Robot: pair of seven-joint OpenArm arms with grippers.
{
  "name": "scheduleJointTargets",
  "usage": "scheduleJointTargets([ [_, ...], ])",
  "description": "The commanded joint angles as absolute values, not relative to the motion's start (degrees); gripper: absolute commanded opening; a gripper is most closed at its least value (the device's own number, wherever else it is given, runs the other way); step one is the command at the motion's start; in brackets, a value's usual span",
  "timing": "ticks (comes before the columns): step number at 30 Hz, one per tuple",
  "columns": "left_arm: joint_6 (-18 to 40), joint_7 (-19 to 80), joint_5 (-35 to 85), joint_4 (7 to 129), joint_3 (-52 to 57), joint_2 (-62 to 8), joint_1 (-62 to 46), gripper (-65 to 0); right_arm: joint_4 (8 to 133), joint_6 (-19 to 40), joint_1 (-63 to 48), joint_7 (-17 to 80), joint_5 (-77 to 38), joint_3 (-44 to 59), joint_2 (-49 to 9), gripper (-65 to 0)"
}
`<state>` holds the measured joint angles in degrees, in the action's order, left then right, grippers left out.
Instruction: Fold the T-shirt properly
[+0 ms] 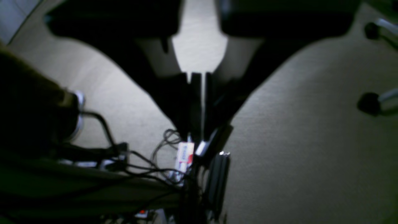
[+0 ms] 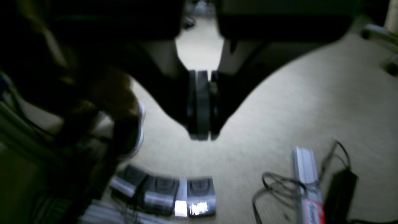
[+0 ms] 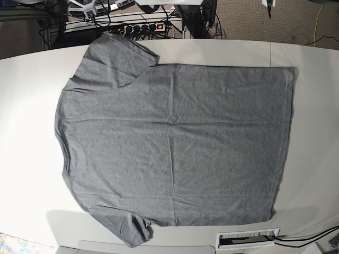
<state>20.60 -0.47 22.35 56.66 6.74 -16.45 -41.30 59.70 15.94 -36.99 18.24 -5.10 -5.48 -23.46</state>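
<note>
Closest to each wrist camera, dark and out of focus, sit the jaws themselves. The left gripper (image 1: 196, 102) has its jaws drawn together with only a thin sliver of light between them, and nothing is held. The right gripper (image 2: 200, 105) has its jaws pressed together as well, empty. Beyond both lies pale carpet (image 1: 311, 140), not cloth: the left wrist view looks down on a tangle of cables (image 1: 149, 165), the right wrist view on a row of foot pedals (image 2: 168, 194) and a power adapter (image 2: 340, 193). Only the gripper tips show in the base view, at its top edge, and both arms are moving.

Farther off, in the base view, the T-shirt (image 3: 175, 143) lies spread flat on the white tabletop (image 3: 26, 106), collar edge toward that view's left and hem toward its right, one sleeve near the upper edge and the other hanging at the lower edge close to a slotted vent (image 3: 248, 239). No fold looks to have been made.

The risks ahead are mostly about the grasp. Shut jaws would only push the fabric and bunch it, so they must open first. A pinch may also catch only the top layer, dragging it askew. The lower sleeve near the tabletop's edge could slide off when pulled.
</note>
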Motion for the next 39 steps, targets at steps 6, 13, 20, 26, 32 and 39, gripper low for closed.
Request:
scheduleJointTargets([
  [6, 22.20, -1.52, 22.76, 72.51, 6.90, -21.04, -51.35, -65.0, 76.64, 16.08, -45.93, 19.22, -4.58, -5.26, -29.69, -65.0],
  [13, 22.13, -1.54, 19.03, 91.59, 6.96, -26.85, -62.96, -65.0, 92.95, 16.03, -53.80, 23.11, 0.12, -4.91, -34.09, -65.0],
  [20, 21.47, -1.30, 8.62, 107.18, 7.07, -29.76, -70.59, -65.0, 105.54, 15.99, -60.86, 24.95, 4.43, 0.43, -35.11, -65.0],
  [26, 21.74, 1.87, 2.13, 119.81, 9.13, -30.37, -73.28, -65.0, 117.64, 16.01, -66.24, 28.67, 6.33, 7.92, -35.14, -65.0],
  [32, 21.71, 9.93, 2.09, 132.42, 13.87, -32.69, -73.52, -65.0, 130.37, 16.03, -68.71, 34.17, 9.34, 10.24, -36.34, -65.0],
  [39, 21.43, 10.04, -3.64, 135.00, 17.85, -37.17, -72.40, -65.0, 135.00, 16.51, -67.88, 36.62, 12.34, 10.20, -36.84, -65.0],
])
